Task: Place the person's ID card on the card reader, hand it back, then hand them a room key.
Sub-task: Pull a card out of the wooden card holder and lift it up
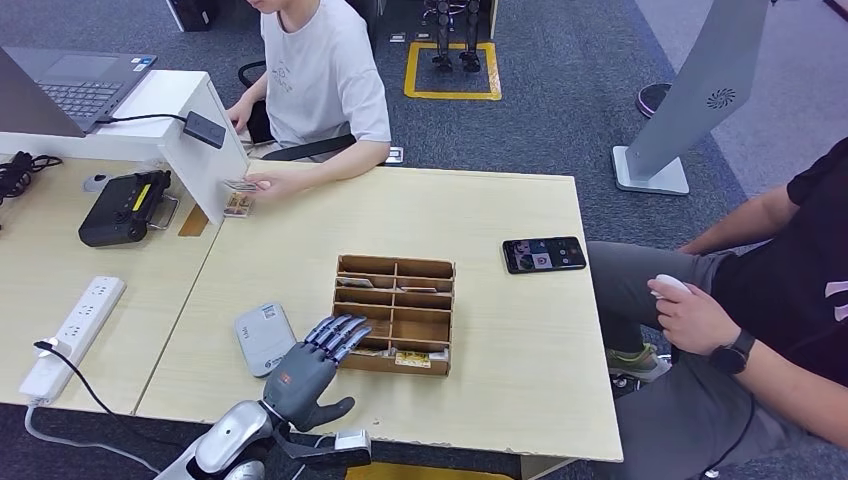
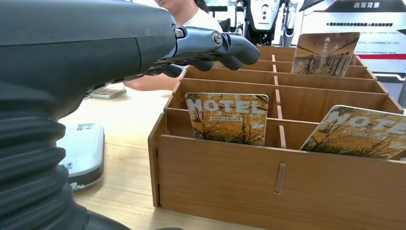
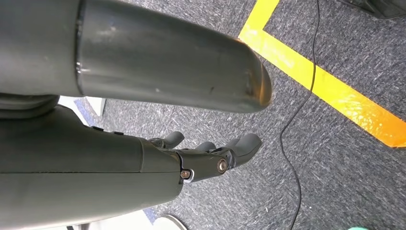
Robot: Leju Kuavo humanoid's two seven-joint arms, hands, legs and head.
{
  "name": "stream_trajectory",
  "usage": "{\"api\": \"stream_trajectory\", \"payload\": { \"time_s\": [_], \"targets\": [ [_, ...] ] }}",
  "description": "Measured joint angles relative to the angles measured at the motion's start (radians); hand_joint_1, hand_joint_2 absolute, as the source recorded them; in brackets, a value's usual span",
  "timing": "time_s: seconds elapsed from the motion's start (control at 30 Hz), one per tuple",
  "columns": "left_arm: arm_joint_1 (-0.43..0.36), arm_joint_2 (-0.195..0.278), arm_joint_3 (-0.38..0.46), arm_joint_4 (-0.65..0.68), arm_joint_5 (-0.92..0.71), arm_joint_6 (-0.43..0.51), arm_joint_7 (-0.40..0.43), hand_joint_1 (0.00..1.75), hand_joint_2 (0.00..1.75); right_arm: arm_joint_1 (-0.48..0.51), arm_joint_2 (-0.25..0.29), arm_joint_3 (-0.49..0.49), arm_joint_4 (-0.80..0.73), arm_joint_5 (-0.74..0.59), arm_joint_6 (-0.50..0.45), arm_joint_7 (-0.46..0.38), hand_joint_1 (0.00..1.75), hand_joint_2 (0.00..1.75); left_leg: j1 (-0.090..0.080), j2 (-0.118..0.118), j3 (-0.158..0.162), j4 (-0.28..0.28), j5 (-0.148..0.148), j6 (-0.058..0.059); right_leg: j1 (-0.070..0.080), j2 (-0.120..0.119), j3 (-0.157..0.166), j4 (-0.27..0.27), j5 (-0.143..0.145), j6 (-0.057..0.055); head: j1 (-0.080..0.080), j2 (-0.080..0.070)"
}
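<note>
My left hand hovers over the table's near edge, fingers stretched out and apart above the near left corner of the wooden card box, holding nothing. In the left wrist view its fingers reach over the box, where hotel key cards stand in the slots. The grey-white card reader lies flat just left of the hand, nothing on it. Across the table a person in white holds a card by the white stand, with another card lying below it. My right hand hangs over the carpet, holding nothing.
A phone lies on the table at the right. A second person in black sits at the right edge. On the left desk are a black device, a power strip and a laptop.
</note>
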Motion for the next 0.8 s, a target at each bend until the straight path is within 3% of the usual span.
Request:
{"api": "stream_trajectory", "payload": {
  "time_s": [0.8],
  "targets": [
    [-0.033, -0.025, 0.027, 0.018, 0.07, 0.006, -0.008, 0.0, 1.75, 0.0, 0.0, 0.043, -0.012, -0.032, 0.006, 0.014, 0.0, 0.0, 0.0, 0.0, 0.0, 0.0, 0.0, 0.0, 0.0, 0.0, 0.0, 0.0, 0.0, 0.0, 0.0, 0.0]
  ]
}}
